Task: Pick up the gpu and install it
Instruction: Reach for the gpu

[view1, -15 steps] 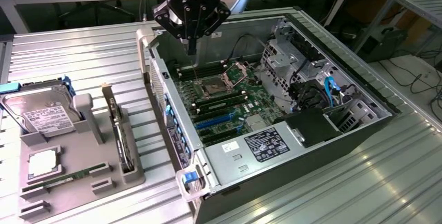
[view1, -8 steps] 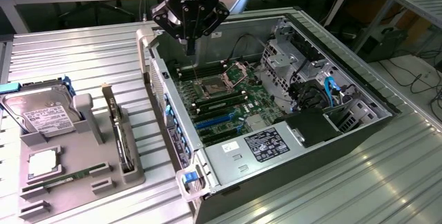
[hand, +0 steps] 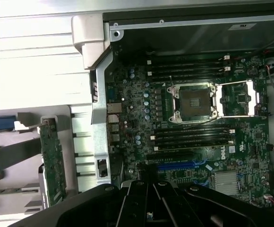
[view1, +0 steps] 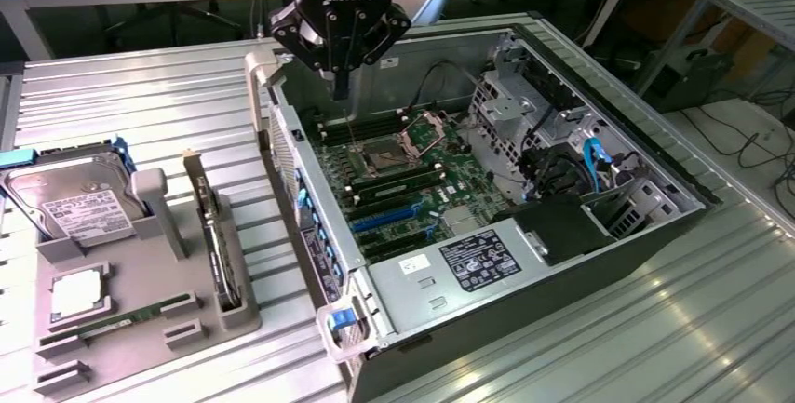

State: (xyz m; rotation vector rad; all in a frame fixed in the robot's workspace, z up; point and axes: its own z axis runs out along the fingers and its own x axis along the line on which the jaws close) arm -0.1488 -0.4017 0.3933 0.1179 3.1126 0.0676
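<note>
The gripper [view1: 341, 87] hangs with its fingers drawn tightly together, closed on themselves rather than on any part. It points straight down over the open computer case [view1: 646, 180], above the end of the case farthest from the power supply [view1: 478, 259]. Directly beneath it lies the green motherboard [view1: 410, 184]. The dark memory slots [view1: 360, 133] are the nearest part of the board, and the CPU socket [view1: 372, 156] sits just beyond them, deeper into the case. In the wrist view the gripper [hand: 145, 174] hovers over the board's blue expansion slots [hand: 179, 165], with the socket [hand: 193, 101] ahead of the fingertips. The gpu [view1: 219, 235] is well apart from the gripper, outside the case toward the exterior view's left. It stands on edge in a slot of a grey holder [view1: 137, 338] on the ribbed metal table [view1: 149, 105]; the wrist view shows its green face [hand: 51, 161]. Farther out on the same holder are a hard drive [view1: 77, 203] and a narrow RAM stick [view1: 118, 319].
</note>
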